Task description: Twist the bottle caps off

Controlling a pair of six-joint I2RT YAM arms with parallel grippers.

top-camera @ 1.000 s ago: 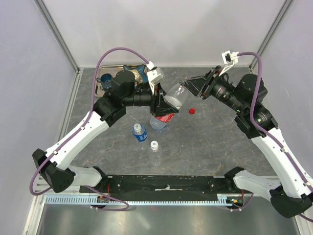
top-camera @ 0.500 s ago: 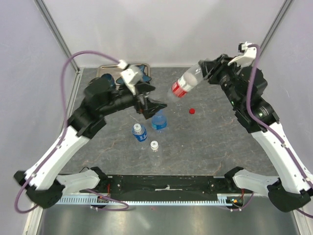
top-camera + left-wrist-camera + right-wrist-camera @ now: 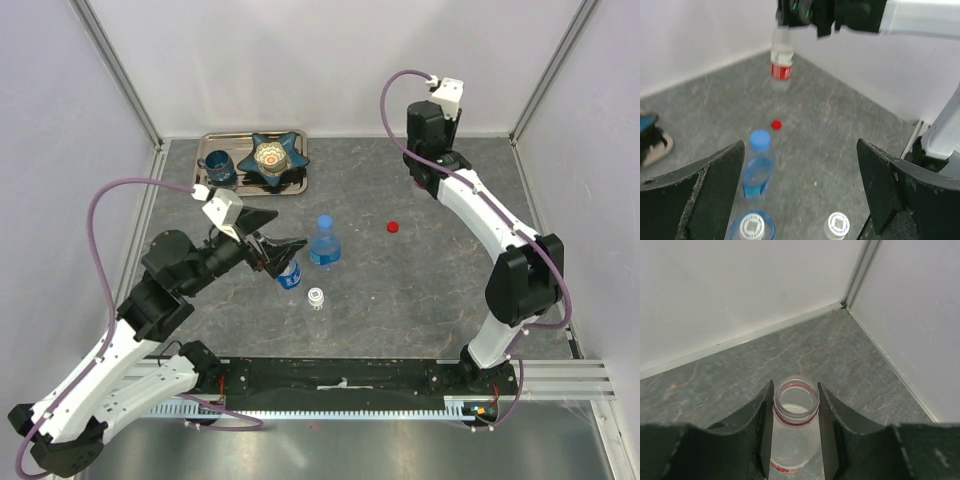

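A shallow metal tray (image 3: 245, 186) lies in the far left corner of the grey, marble-patterned surface (image 3: 430, 290). On the tray's left part a dark blue mug (image 3: 217, 167) stands upright, its handle toward the tray's left edge. Just right of the mug, also inside the tray, sits a blue star-shaped dish (image 3: 273, 157) with a pale, patterned centre. Plain white walls (image 3: 330, 60) rise behind the tray and to either side of it.

The red cap (image 3: 393, 226) lies loose on the table (image 3: 430, 290). Left of it stands a blue-capped bottle (image 3: 323, 245). Further left and nearer stand a blue-labelled bottle (image 3: 290, 276) and a tiny plain bottle (image 3: 316, 301), both white-capped. Behind the red cap, the red-labelled bottle (image 3: 795, 440) is upright and capless, clamped at the neck by the right gripper (image 3: 796, 395).
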